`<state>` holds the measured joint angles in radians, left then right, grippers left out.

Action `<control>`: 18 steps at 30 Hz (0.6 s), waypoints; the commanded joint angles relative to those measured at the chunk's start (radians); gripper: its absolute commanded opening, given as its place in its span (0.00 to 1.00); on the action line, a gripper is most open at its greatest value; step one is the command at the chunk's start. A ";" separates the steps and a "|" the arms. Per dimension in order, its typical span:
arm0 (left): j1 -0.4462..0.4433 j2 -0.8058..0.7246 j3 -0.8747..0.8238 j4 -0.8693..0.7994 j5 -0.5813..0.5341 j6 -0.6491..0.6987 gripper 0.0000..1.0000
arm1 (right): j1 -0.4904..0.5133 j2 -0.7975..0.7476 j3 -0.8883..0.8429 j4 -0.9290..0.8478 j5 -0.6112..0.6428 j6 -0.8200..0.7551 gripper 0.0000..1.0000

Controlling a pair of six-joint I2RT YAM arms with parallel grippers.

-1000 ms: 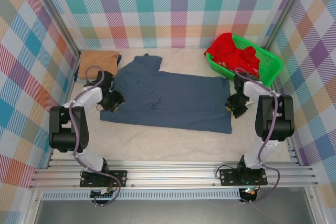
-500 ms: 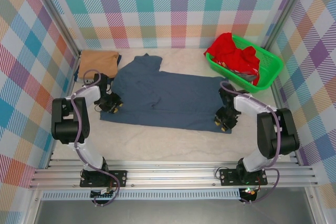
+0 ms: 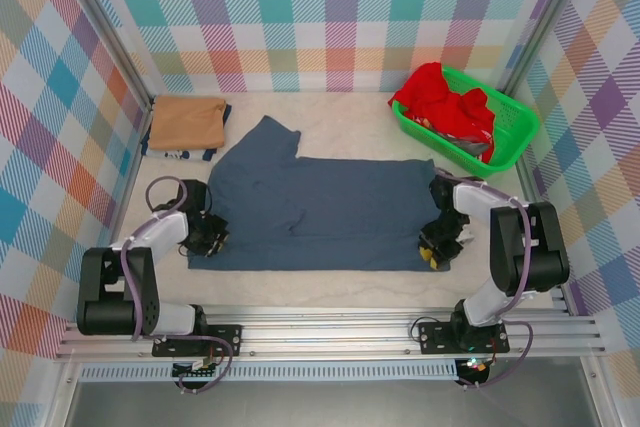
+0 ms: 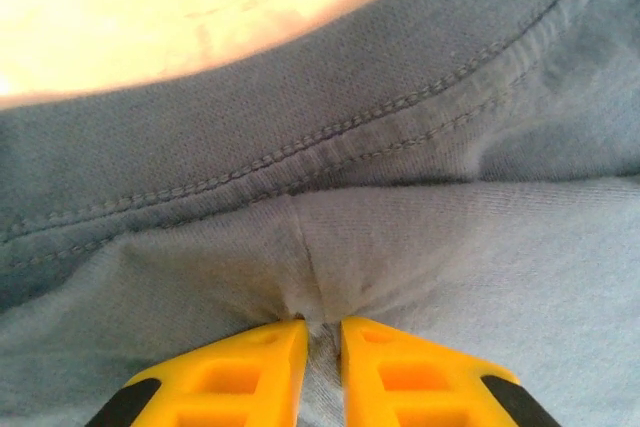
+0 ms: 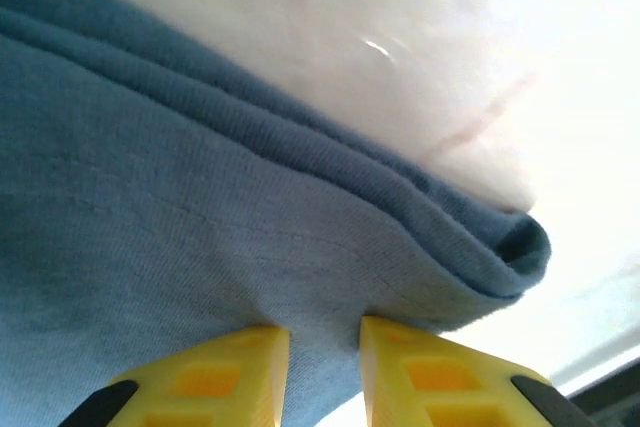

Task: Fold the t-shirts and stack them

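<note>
Along the far-left side, near the plaid wall [image 3: 60, 97], a tan cloth t-shirt [image 3: 187, 121] lies folded into a flat rectangle on the cream table [image 3: 330, 287], well apart from both arms. Nearer the viewer, the left gripper [image 3: 213, 237] sits low at the near-left corner of a slate-blue cloth t-shirt [image 3: 320, 209]. This shirt is spread flat across the middle of the table, with one short sleeve pointing toward the far wall.

In the left wrist view, the two yellow fingers [image 4: 250, 367] stand almost together. They pinch a small pucker of the slate-blue cloth just beside the double-stitched hem [image 4: 350, 132], so the left gripper is clamped on that shirt.

Further right, the right gripper [image 3: 433, 252] sits low at the near-right corner of the same shirt. In the right wrist view, its yellow fingers [image 5: 230, 367] are drawn close together with blue cloth caught between their tips. Layered edges of the shirt curl just beyond them, so the right gripper likewise grips the slate-blue cloth t-shirt.

At far right, a green plastic mesh basket [image 3: 515, 137] stands at an angle near the wall. It holds a crumpled red cloth t-shirt [image 3: 445, 97], which is heaped over the far-left rim.
</note>
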<state>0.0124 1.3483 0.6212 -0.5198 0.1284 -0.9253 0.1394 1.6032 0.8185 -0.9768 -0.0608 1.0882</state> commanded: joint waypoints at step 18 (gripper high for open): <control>-0.020 0.198 0.404 -0.158 -0.029 -0.007 0.31 | 0.025 -0.017 0.329 0.153 0.077 -0.327 0.38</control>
<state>0.0013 1.4265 1.0042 -0.7292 0.0273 -0.9501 0.1577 1.5188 1.1294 -0.9276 0.0658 0.8860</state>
